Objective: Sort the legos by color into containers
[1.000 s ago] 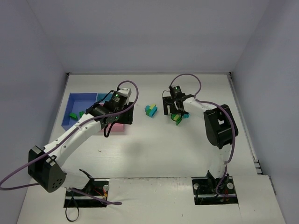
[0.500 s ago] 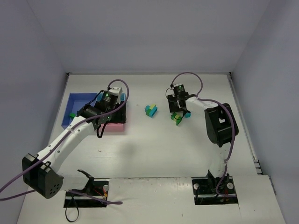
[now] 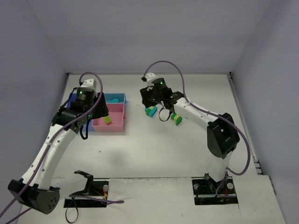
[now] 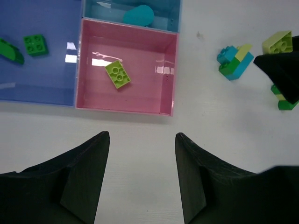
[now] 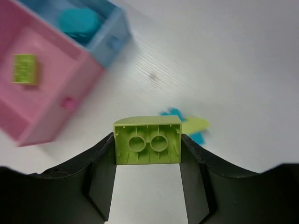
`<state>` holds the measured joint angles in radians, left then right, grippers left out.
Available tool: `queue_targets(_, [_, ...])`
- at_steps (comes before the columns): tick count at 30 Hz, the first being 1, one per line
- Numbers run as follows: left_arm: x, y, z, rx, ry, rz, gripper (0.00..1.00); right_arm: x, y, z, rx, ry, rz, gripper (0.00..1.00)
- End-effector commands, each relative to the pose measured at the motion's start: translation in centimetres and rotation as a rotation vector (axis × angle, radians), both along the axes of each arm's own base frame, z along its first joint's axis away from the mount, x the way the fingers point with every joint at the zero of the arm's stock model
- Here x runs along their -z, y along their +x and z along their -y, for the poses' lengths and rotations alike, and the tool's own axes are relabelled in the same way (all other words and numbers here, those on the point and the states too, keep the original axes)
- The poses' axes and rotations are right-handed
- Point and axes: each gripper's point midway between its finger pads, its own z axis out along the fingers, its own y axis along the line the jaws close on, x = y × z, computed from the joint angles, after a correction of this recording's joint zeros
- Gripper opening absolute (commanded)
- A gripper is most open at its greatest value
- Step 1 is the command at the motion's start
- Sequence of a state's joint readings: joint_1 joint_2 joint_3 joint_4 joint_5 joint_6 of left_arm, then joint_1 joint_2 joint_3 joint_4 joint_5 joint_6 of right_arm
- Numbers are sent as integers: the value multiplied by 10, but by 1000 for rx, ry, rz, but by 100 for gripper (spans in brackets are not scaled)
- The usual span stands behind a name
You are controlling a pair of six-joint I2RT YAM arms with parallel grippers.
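Changed in the last second: the left hand (image 4: 140, 161) has backed off the square pink plastic tray (image 4: 140, 93). It hovers just off the tray's near wall, fingers apart and empty. One flat yellow-green studded brick (image 4: 117, 74) lies inside the pink tray, so that drop looks done.

The right hand (image 5: 147, 156) has swung in from well right of the pink tray and is clamped on a chunky yellow-green plastic brick (image 5: 147, 139), underside sockets facing its wrist camera. The brick is in the air, right of the pink tray, about over the mixed teal/green/yellow-green brick cluster (image 4: 235, 61) on the white worktop (image 4: 140, 126). My read: the next yellow-green delivery is mid-transit, and the colour matches what's in the pink tray.

- **Other trays:**
  - The large blue plastic tray (image 4: 46, 79), joined left of the pink tray, holds two dark green bricks (image 4: 35, 44).
  - The narrow light-blue plastic tray (image 4: 105, 11), behind the pink tray, holds a teal rounded piece (image 4: 138, 15).
- **Hard to see:**
  - In the top view the left arm covers most of the blue tray.
  - The left wrist view crops the blue tray's left side.
  - A small green-and-yellow stack (image 3: 176, 118) further right of the pink tray is half-masked by the right hand in the left wrist view.
  - The right wrist view is blurred around the pink tray.
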<state>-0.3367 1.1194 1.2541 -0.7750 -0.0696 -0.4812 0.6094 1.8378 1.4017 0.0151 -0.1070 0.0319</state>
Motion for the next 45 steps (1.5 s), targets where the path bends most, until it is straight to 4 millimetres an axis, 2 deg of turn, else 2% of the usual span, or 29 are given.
queue_targets(1, [-35,-9,-22,-110,-34,84,52,-60,-25,-81,-213,130,103,2])
queue_targets(2, [-37,-12,-25,-125,-34,90,52,-74,-26,-98,-242,153,125,3])
queue_targets(3, [-38,-14,-29,-135,-31,91,52,-62,-29,-114,-270,145,107,3])
queue_targets(4, [-41,-20,-31,-144,-31,97,52,-60,-42,-133,-316,149,101,4])
queue_targets(5, [-43,-23,-36,-163,-24,106,52,-73,-42,-148,-336,168,126,6])
queue_targets(6, [-47,-28,-39,-171,-27,119,52,-54,-43,-159,-345,149,102,9])
queue_targets(8, [-47,-35,-42,-176,-21,115,52,-58,-48,-180,-374,163,115,15])
queue_targets(9, [-48,-40,-43,-176,-25,120,52,-43,-47,-187,-384,151,97,19])
queue_targets(11, [-46,-45,-44,-170,-22,111,52,-42,-47,-197,-393,165,93,36])
queue_targets(12, [-46,-48,-45,-171,-25,110,52,-32,-46,-199,-394,157,80,50])
queue_targets(16, [-43,-52,-41,-148,-41,102,53,-33,-40,-202,-384,149,100,73])
queue_targets(19, [-41,-50,-35,-125,-52,95,53,-46,-34,-191,-355,127,146,82])
queue_targets(21, [-39,-45,-31,-108,-55,90,53,-65,-29,-178,-318,117,189,82])
queue_targets(23, [-38,-41,-23,-71,-73,82,53,-63,-27,-160,-276,84,194,82])
queue_targets(24, [-36,-37,-19,-56,-78,71,53,-77,-19,-141,-222,74,224,82])
queue_targets(25, [-37,-32,-15,-43,-87,77,53,-58,-21,-123,-197,34,193,82])
queue_targets(26, [-35,-30,-8,-17,-104,69,53,-53,-18,-107,-164,17,183,82])
queue_targets(27, [-34,-25,-2,4,-119,67,53,-64,-19,-89,-134,24,193,82])
queue_targets(28, [-32,-22,2,19,-129,63,53,-58,-7,-60,-57,4,181,82])
queue_targets(29, [-30,-21,8,40,-146,58,54,-29,-14,-34,-23,-39,124,82])
queue_targets(30, [-30,-14,13,55,-158,65,56,-38,-15,-13,12,-34,133,82])
queue_targets(31, [-29,-12,17,68,-168,65,58,-30,-7,19,106,-41,110,82])
queue_targets(32, [-28,-11,23,89,-184,58,59,-14,-16,45,150,-73,84,82])
queue_targets(34, [-24,-4,31,108,-198,53,59,0,-15,87,231,-105,56,82])
queue_targets(35, [-25,-2,35,119,-204,54,60,-1,-17,99,254,-105,54,82])
queue_targets(36, [-22,2,39,128,-205,45,61,14,-24,114,271,-125,23,82])
queue_targets(38, [-21,6,49,158,-199,39,63,21,-22,138,306,-129,3,82])
queue_targets(41, [-18,9,61,190,-182,32,65,37,-20,162,326,-142,-34,81])
queue_targets(45, [-15,9,71,223,-170,17,65,52,-20,168,252,-162,-62,74])
